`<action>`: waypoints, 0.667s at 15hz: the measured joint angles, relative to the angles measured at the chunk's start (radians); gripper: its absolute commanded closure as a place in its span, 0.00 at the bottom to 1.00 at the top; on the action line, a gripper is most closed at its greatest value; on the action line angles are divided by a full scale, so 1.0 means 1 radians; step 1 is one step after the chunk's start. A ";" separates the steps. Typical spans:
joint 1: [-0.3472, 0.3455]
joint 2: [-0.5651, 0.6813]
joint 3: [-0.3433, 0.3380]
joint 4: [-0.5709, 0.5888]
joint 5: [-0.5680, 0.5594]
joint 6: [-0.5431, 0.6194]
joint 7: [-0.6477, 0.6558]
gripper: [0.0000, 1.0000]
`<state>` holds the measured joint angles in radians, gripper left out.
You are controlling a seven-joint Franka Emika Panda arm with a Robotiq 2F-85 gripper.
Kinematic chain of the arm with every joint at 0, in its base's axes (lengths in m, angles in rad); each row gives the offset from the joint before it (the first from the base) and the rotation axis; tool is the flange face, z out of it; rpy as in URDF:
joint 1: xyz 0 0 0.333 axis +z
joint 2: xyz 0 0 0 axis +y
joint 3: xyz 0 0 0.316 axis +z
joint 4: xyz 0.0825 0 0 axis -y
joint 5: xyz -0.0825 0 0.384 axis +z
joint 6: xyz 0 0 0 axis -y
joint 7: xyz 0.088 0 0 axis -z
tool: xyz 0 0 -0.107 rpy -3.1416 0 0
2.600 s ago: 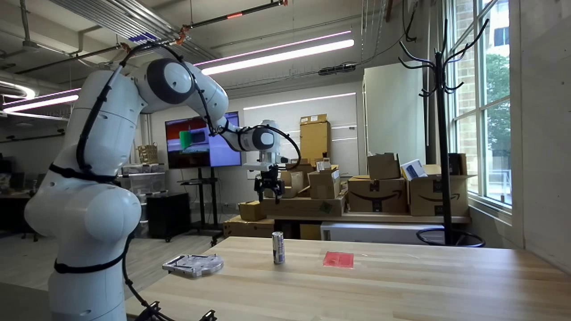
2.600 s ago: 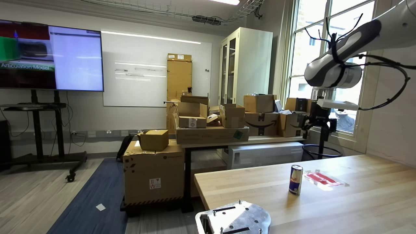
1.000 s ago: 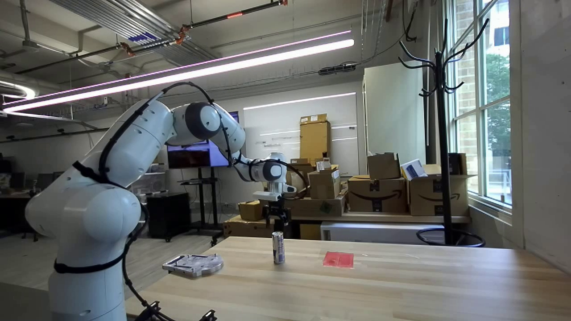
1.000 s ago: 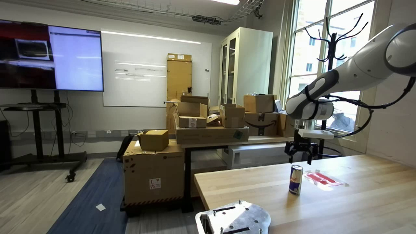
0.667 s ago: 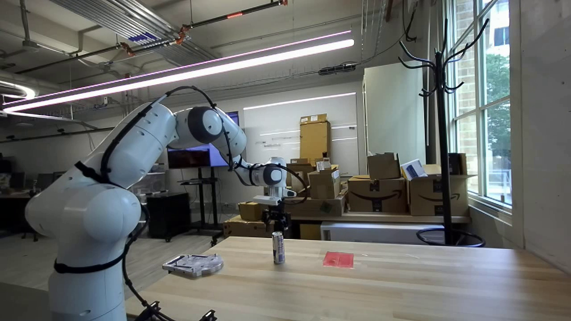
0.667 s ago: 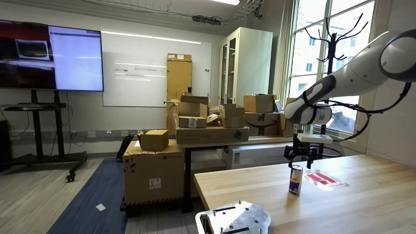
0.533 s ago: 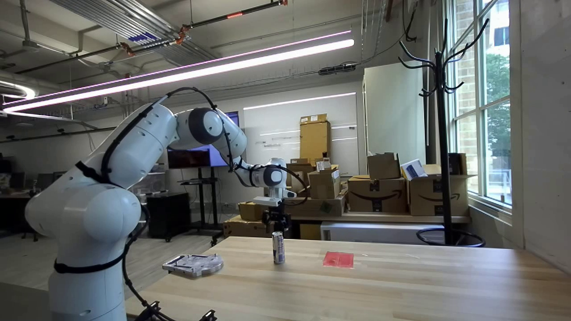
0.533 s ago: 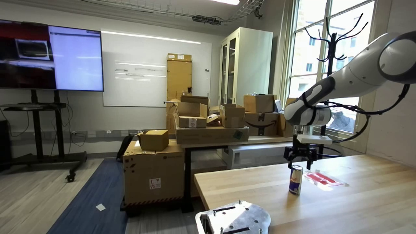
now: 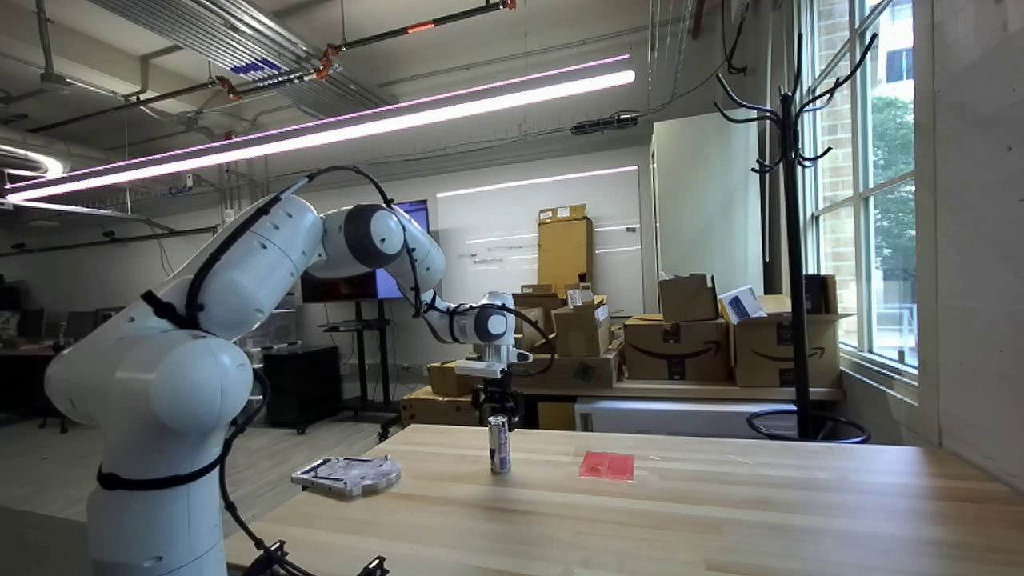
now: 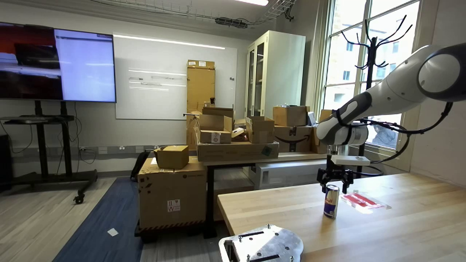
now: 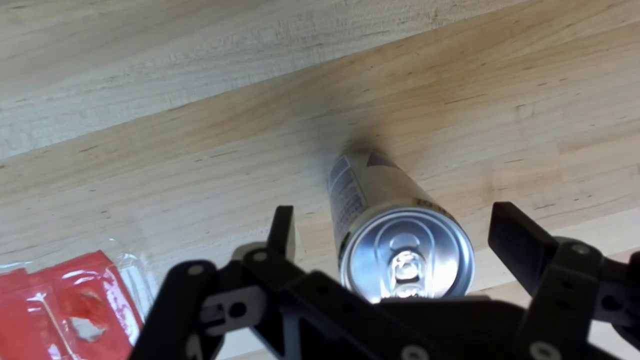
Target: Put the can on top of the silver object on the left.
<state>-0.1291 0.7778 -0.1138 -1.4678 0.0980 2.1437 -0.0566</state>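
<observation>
The can is slim and silvery with a dark blue lower part. It stands upright on the wooden table in both exterior views. In the wrist view the can's shiny lid shows between my fingers. The silver object is a low flat metal plate with slots and holes, at the table's left edge. It also shows at the bottom of an exterior view. My gripper is open, pointing down, at the height of the can's top. There is a gap on each side between finger and can.
A flat red packet in clear plastic lies on the table to the right of the can. It shows at the lower left of the wrist view. Cardboard boxes stand behind the table. A black coat stand stands behind it.
My gripper has come down from well above the table to the top of the can, most of it earlier and slightly in the last half second. The can and silver object have not moved.
</observation>
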 measured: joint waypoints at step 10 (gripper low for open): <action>0.001 0.024 0.002 0.025 -0.012 0.000 0.000 0.67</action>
<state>-0.1282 0.8018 -0.1119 -1.4429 0.0857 2.1437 -0.0566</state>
